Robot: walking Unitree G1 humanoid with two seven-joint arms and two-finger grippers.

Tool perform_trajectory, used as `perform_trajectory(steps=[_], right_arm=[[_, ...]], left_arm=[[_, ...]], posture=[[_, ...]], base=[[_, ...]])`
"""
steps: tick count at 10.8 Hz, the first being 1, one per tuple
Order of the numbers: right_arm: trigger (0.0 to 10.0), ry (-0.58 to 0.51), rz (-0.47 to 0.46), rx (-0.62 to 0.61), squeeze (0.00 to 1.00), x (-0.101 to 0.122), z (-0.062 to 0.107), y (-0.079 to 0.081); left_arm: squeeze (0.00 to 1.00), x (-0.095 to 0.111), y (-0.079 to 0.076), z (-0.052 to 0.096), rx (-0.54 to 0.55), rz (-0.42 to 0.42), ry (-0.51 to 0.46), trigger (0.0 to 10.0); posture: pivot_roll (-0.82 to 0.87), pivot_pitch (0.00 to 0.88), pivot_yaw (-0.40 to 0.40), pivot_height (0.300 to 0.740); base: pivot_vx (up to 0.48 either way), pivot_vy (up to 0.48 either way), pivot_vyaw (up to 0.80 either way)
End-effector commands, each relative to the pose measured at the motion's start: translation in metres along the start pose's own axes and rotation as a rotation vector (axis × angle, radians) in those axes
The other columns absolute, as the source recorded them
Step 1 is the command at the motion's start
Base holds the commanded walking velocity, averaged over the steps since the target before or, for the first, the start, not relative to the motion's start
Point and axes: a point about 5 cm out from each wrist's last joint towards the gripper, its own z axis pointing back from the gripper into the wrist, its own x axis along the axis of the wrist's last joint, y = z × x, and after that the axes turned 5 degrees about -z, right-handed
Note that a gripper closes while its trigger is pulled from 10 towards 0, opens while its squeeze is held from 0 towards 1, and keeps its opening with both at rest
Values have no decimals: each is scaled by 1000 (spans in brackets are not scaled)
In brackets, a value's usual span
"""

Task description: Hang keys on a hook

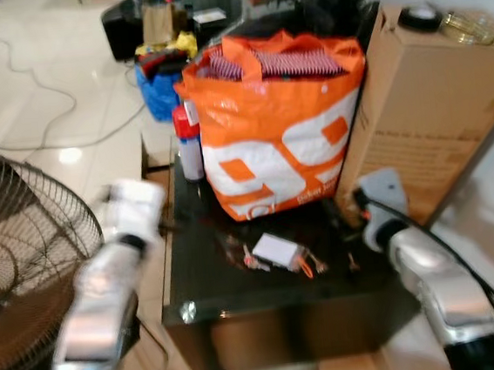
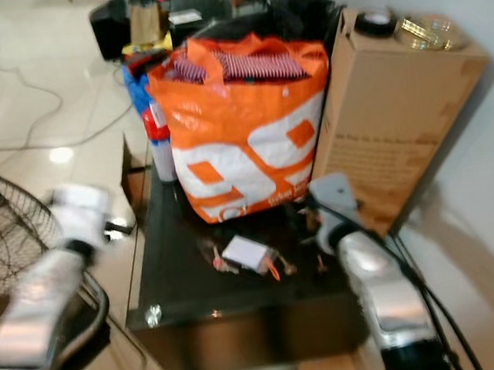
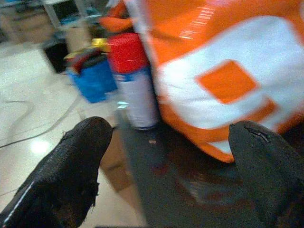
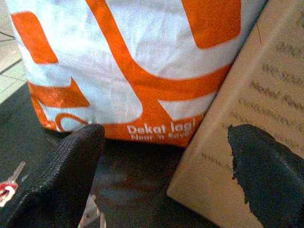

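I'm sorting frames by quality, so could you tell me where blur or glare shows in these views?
Both eye views are motion-blurred, most on the left arm; the floor carries a bright glare spot. In the left wrist view the can and bag are smeared. The right wrist view is sharper: the bag's print reads, though the box lettering is soft.

Orange bag [image 1: 277, 130] and cardboard box [image 1: 423, 107] crowding the dark table's [image 1: 240, 291] back.

The bag [image 1: 277, 130] is orange with white blocks and white lettering; striped red-and-white cloth [image 1: 292, 61] fills its top. Beside the bag, a white can [image 3: 137, 90] has a red cap. The table [image 1: 204, 285] beneath the bag is glossy black. Right of the bag, the box [image 1: 432, 106] is brown. Both grippers' fingers [image 4: 71, 175] are black.
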Motion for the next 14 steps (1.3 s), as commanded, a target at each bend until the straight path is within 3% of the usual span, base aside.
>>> perform_trajectory(steps=[1, 2, 4, 5, 6, 8, 10, 11, 14], right_arm=[[10000, 3, -27, 53, 0, 4, -3, 6], [10000, 37, -35, 85, 0, 2, -9, 13], [10000, 221, -54, 99, 0, -21, -24, 24], [10000, 254, -67, 121, 400, -28, -27, 29], [10000, 305, -80, 140, 1000, -41, -31, 38], [10000, 341, -54, 209, 1000, -54, -36, 57], [10000, 379, -91, 235, 1000, -73, -38, 76], [10000, 379, -91, 245, 0, -76, -38, 79], [10000, 349, -111, 171, 0, -76, -52, 81]], left_arm=[[0, -2, -3, -2, -78, -60, 9, 10000], [0, -5, -11, -4, -183, -114, 17, 10000], [0, -22, -22, -4, -360, -225, 69, 10000], [0, -25, -26, -2, -401, -248, 77, 10000], [0, -27, -32, 2, -453, -250, 74, 10000], [0, -30, -34, 9, -493, -254, 70, 10000], [0, -34, -32, 27, -520, -254, 97, 10000], [0, -36, -32, 32, -524, -252, 111, 10000], [0, -40, -26, 53, -523, -261, 165, 10000]], posture=[[-61, 0, -19, 740], [-73, 0, -18, 740], [-126, 0, -18, 740], [-136, 0, -24, 740], [-148, 0, -30, 740], [-153, 0, -43, 740], [-106, 0, -81, 740], [-90, 0, -94, 740], [-35, 34, -125, 740]], base=[[0, 0, 0], [0, 0, 0], [0, 0, 0], [0, 0, 0], [0, 0, 0], [0, 0, 0], [0, 0, 0], [0, 0, 0], [0, 0, 0]])
